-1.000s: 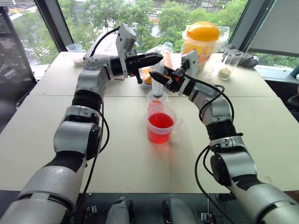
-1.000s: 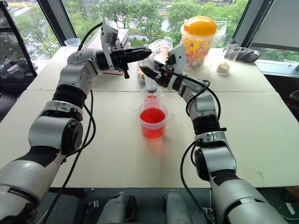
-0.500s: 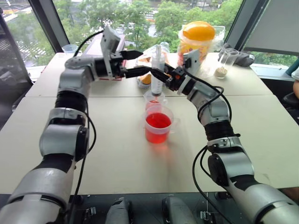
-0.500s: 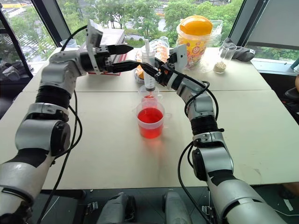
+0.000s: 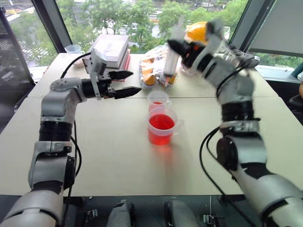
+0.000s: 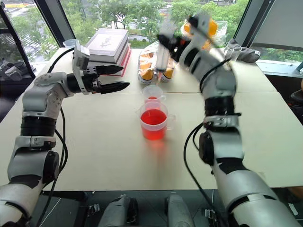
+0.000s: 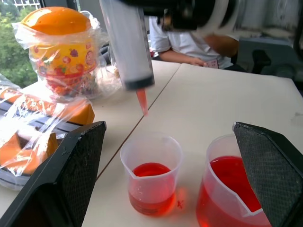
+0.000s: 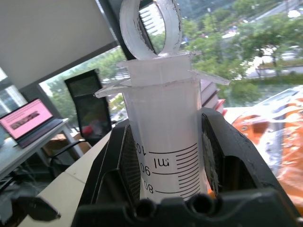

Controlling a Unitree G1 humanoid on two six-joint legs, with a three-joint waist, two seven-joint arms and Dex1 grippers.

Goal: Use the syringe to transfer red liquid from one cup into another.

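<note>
Fingers of the right gripper (image 8: 165, 156) clamp the syringe (image 8: 163, 142) barrel; left gripper (image 5: 124, 83) gapes, released.
Light, rigid, slick plastic: grip mid-barrel, as now.

Beige table (image 5: 113, 156) carries beaker cup (image 5: 162, 126) of red liquid (image 5: 161, 122), smaller cup (image 5: 157, 99) just behind. Books (image 5: 112, 47), snack packs (image 5: 150, 72), orange-lidded jar (image 5: 201, 35) at back.

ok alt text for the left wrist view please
A syringe with an orange tip hangs above a small clear cup holding a little red liquid, beside a fuller, wider cup. The open left claw frames both cups on a pale table.
</note>
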